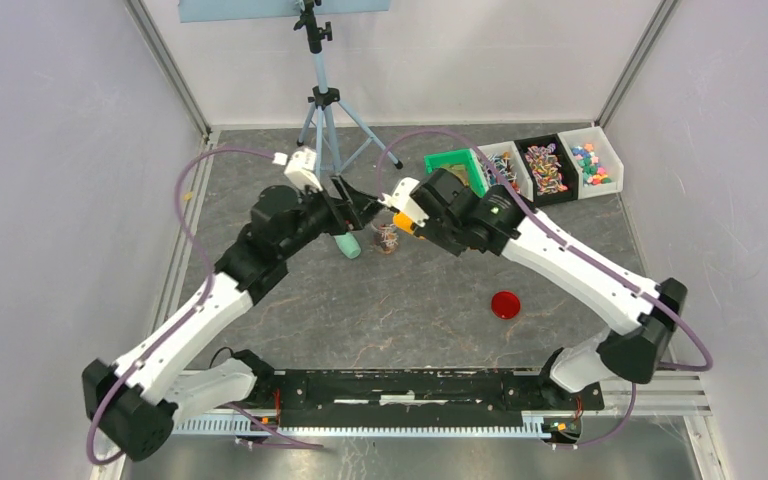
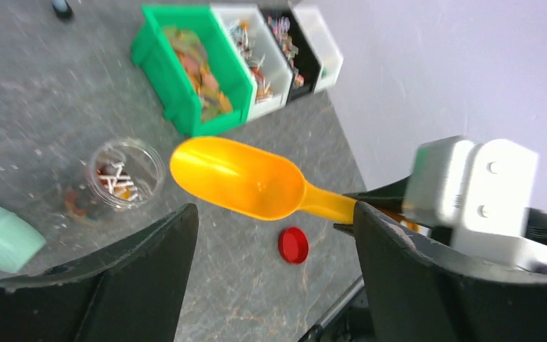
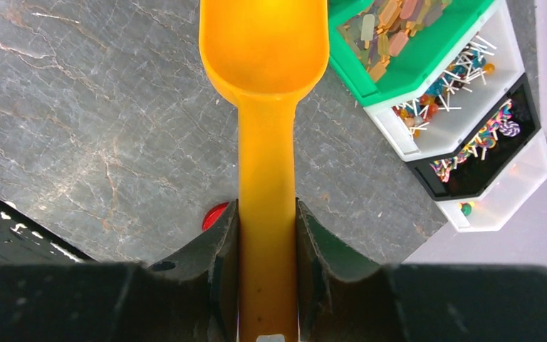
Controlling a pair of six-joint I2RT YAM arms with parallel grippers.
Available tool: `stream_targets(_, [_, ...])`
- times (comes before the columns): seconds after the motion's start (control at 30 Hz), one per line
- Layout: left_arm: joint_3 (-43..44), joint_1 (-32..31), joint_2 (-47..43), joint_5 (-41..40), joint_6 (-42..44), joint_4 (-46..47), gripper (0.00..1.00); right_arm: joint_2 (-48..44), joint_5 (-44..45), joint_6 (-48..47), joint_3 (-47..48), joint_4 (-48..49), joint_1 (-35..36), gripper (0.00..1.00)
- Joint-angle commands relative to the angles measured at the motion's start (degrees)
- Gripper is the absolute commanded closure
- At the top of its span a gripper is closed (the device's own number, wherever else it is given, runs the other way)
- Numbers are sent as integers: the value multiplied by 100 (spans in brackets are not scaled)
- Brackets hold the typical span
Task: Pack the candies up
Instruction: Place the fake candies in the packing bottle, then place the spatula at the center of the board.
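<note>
- The right gripper (image 3: 267, 235) was pinched narrow on the handle of the orange scoop (image 3: 265, 43). It gripped far back on the handle, probably so the bowl could reach ahead of the fingers. The bowl looked empty.
- The left gripper (image 2: 274, 221) stood wide apart with nothing between its jaws. It hung just at nine o'clock of the scoop, likely having just let go of it.
- The clear, lidless jar stood upright on the table (image 1: 380, 320), just beside the scoop's bowl. It held a few of the candies (image 2: 116, 179).
- A mint-green cap (image 2: 0, 239) lay at nine o'clock of the jar.
- The red lid (image 1: 505, 304) lay at four o'clock, well apart, leaving the jar's mouth free for filling.
- More candies filled the bins (image 1: 545, 165), set in a row at two o'clock, within the scoop arm's reach.
</note>
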Motion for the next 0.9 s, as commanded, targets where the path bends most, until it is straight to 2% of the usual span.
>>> stream_targets(0.0, [179,-4,-738,-989,561,-717,12,-617,17,-319,-462,707,21,100])
stream_targets(0.07, [141,-1,-986,-1157,748,-950,10,-996,-23,-471,-1099,1364,23,100])
stream_targets(0.1, [118,0,-1108,-1291,839,-1132,2,-1275,-60,-555,-1433,1728,24,100])
stream_targets(0.13, [104,0,-1237,-1422,945,-1303,0,-1536,-99,-611,-1841,2146,23,100])
stream_targets(0.23, [37,1,-1536,-1813,1263,-1819,0,-2116,-177,-503,-2709,3100,24,100])
stream_targets(0.33, [-82,0,-1829,-2059,1593,-2165,0,-2482,113,-70,-3266,3583,23,100])
stream_targets(0.5, [-485,1,-2247,-2326,1848,-2428,0,-2211,1391,981,-3492,3056,-23,100])
stream_targets(0.6, [-740,-4,-2409,-2333,1800,-2432,0,-1912,1735,1713,-3581,2774,-231,100])
stream_targets(0.87, [-836,-6,-2503,-2231,1885,-2686,0,-2096,1167,3324,-4417,3019,-1597,100])
